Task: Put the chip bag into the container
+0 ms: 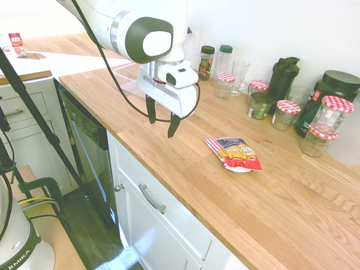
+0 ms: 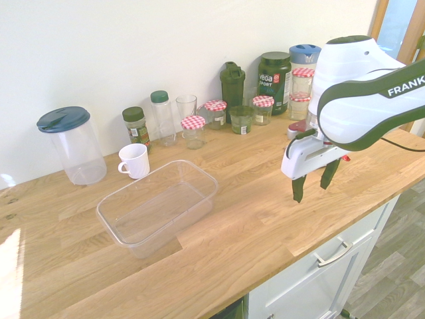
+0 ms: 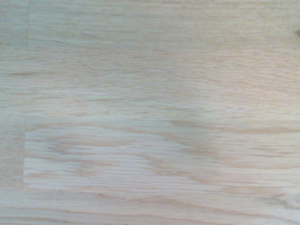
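Chip bag point(image 1: 234, 154) lies flat right of centre, long axis slanting toward lower right; the gripper point(image 1: 162, 119), jaws wide and empty, hangs to its left.

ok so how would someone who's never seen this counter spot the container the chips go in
Start on the long wooden countertop and find the clear pitcher with a dark blue lid by the wall. In front of it and the white mug lies a shallow rectangular clear plastic tub, empty. Unlike the jars, it is low, wide and lidless.
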Available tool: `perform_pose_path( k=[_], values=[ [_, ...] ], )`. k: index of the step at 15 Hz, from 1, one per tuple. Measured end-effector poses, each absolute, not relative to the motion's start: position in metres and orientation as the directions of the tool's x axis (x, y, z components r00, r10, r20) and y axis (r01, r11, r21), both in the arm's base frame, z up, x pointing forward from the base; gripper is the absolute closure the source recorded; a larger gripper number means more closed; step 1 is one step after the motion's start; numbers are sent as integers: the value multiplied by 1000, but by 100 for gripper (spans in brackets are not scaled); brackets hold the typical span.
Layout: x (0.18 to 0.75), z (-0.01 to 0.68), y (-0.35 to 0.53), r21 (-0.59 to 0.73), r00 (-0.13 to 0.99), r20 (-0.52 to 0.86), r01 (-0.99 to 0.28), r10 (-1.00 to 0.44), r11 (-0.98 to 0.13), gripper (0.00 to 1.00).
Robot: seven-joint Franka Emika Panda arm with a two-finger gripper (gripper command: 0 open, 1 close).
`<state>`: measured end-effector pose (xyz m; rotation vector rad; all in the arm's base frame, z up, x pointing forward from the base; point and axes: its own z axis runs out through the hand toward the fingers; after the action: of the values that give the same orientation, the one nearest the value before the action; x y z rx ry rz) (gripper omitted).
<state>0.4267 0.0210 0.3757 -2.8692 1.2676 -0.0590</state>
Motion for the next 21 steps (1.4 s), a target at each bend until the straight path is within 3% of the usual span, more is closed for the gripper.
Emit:
perform_pose_path(
  k=[4, 13, 21],
  values=[
    [428, 374, 24, 12, 700, 69, -714, -711, -700, 0],
    [460, 378, -10, 97, 626, 370, -761, -686, -642, 0],
    [507, 374, -60, 136, 605, 446, -774, -659, -618, 0]
  ],
)
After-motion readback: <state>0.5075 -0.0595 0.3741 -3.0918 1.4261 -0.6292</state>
